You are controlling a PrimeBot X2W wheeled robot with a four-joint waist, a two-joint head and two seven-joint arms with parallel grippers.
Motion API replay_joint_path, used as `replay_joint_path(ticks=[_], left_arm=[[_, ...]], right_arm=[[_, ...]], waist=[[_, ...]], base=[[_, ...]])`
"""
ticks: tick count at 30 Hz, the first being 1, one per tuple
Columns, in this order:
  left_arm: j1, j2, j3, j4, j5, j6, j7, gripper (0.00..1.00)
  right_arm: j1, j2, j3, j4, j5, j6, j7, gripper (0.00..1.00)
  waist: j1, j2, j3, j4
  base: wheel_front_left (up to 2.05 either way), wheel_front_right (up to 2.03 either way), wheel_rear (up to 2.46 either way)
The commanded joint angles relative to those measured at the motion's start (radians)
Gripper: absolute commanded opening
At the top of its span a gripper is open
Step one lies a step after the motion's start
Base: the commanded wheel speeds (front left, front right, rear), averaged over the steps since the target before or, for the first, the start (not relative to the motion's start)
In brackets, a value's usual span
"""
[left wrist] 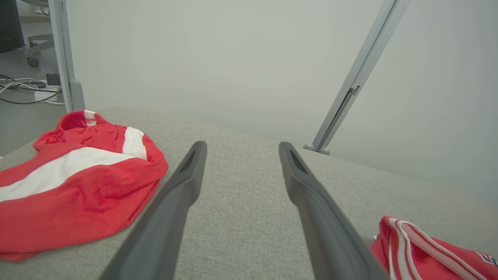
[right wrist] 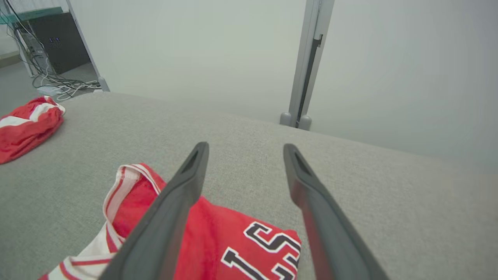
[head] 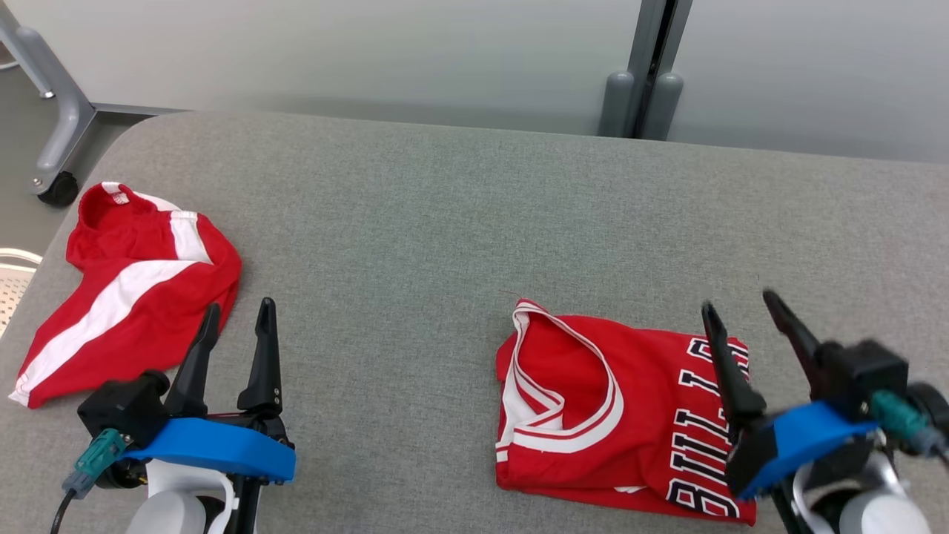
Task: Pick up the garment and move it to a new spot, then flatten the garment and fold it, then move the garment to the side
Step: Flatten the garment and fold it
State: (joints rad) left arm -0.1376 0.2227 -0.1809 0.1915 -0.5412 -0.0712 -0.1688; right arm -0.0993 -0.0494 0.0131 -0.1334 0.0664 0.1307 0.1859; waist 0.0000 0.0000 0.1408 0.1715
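A grey fabric-topped desk (head: 445, 222) spans the head view, backed by pale wall panels (head: 334, 52). The garment, a red jersey (head: 586, 393) with white trim and black-and-white lettering, lies folded into a rough rectangle on the desk's near right part, with its neck opening toward the left. A pair of red shorts (head: 126, 297) with a broad white stripe lies crumpled at the desk's left edge, well apart from the jersey. The right claw (head: 739, 302) hangs over the jersey's right edge, its two dark fingers spread wide with nothing between them. The left claw (head: 240, 305) is likewise spread and empty, just beside the shorts' near right corner, over bare desk.
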Motion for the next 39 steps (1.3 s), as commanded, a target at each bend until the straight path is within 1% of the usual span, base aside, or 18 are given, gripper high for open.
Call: replay_joint_path(ticks=[1,2,3,4,5,9,17,24,26,28,30,32,34,37,38,39], left_arm=[[0.008,0.002,-0.003,-0.007,-0.002,0.002,-0.001,1.0],[0.008,-0.001,-0.006,-0.011,-0.001,0.006,-0.001,1.0],[0.006,-0.004,-0.008,-0.015,-0.002,0.008,0.001,1.0],[0.003,-0.005,-0.009,-0.018,-0.002,0.01,0.002,1.0],[-0.001,-0.005,-0.01,-0.02,-0.003,0.01,0.004,1.0],[-0.015,-0.008,-0.016,-0.022,-0.004,0.008,0.005,1.0],[-0.028,-0.008,-0.03,-0.006,-0.01,0.003,0.007,1.0],[-0.029,-0.002,-0.035,-0.009,-0.011,0.01,0.009,1.0],[-0.032,0.0,-0.036,-0.009,-0.012,0.008,0.009,1.0],[-0.035,0.001,-0.036,-0.008,-0.013,0.008,0.008,1.0],[-0.035,0.002,-0.037,-0.005,-0.015,0.007,0.005,1.0],[-0.033,0.005,-0.035,-0.003,-0.014,0.009,0.003,1.0],[-0.026,0.009,-0.033,-0.003,-0.014,0.013,0.002,1.0],[-0.012,0.014,-0.03,-0.007,-0.013,0.02,0.002,1.0],[-0.008,0.018,-0.027,-0.008,-0.013,0.022,-0.001,1.0],[-0.004,0.02,-0.026,-0.009,-0.013,0.025,-0.002,1.0]], right_arm=[[0.042,-0.002,-0.01,0.009,-0.03,0.0,-0.023,1.0],[0.07,-0.002,-0.012,0.02,-0.047,0.0,-0.035,1.0],[0.094,-0.002,-0.009,0.037,-0.057,0.0,-0.044,0.58],[0.107,-0.002,-0.004,0.051,-0.061,0.0,-0.058,0.33],[0.118,-0.002,0.004,0.073,-0.064,0.0,-0.069,0.0],[0.114,-0.002,0.067,0.162,-0.064,0.0,-0.11,0.0],[0.025,-0.003,0.261,0.36,-0.019,0.0,-0.128,0.0],[-0.074,-0.003,0.504,0.488,0.019,0.0,-0.11,0.0],[-0.101,-0.002,0.574,0.507,0.058,0.0,-0.105,0.0],[-0.127,-0.003,0.624,0.512,0.113,0.0,-0.117,0.0],[-0.152,-0.004,0.646,0.496,0.18,0.0,-0.139,0.0],[-0.169,-0.003,0.639,0.465,0.256,0.0,-0.168,0.0],[-0.184,-0.004,0.601,0.427,0.293,0.0,-0.2,0.0],[-0.175,-0.004,0.494,0.356,0.301,0.0,-0.243,0.0],[-0.163,-0.004,0.45,0.332,0.288,0.0,-0.255,0.29],[-0.148,-0.004,0.401,0.305,0.273,0.0,-0.265,1.0]], waist=[[0.0,0.0,0.005,0.004],[0.0,0.0,0.008,0.005],[0.0,0.0,0.014,0.006],[0.0,0.0,0.018,0.008],[0.0,0.0,0.022,0.009],[0.0,0.0,0.035,0.016],[0.0,0.0,0.036,0.038],[0.0,0.0,0.04,0.04],[0.0,0.0,0.041,0.039],[0.0,0.0,0.042,0.036],[0.0,0.0,0.041,0.032],[0.0,0.0,0.037,0.025],[0.0,0.0,0.028,0.017],[0.0,0.0,0.007,0.001],[0.0,0.0,-0.003,-0.006],[0.0,0.0,-0.011,-0.012]], base=[[0.0,0.0,0.0],[0.0,0.0,0.0],[0.0,0.0,0.0],[0.0,0.0,0.0],[0.0,0.0,0.0],[0.0,0.0,0.0],[0.0,0.0,0.0],[0.0,0.0,0.0],[0.0,0.0,0.0],[0.0,0.0,0.0],[0.0,0.0,0.0],[0.0,0.0,0.0],[0.0,0.0,0.0],[0.0,0.0,0.0],[0.0,0.0,0.0],[0.0,0.0,0.0]])
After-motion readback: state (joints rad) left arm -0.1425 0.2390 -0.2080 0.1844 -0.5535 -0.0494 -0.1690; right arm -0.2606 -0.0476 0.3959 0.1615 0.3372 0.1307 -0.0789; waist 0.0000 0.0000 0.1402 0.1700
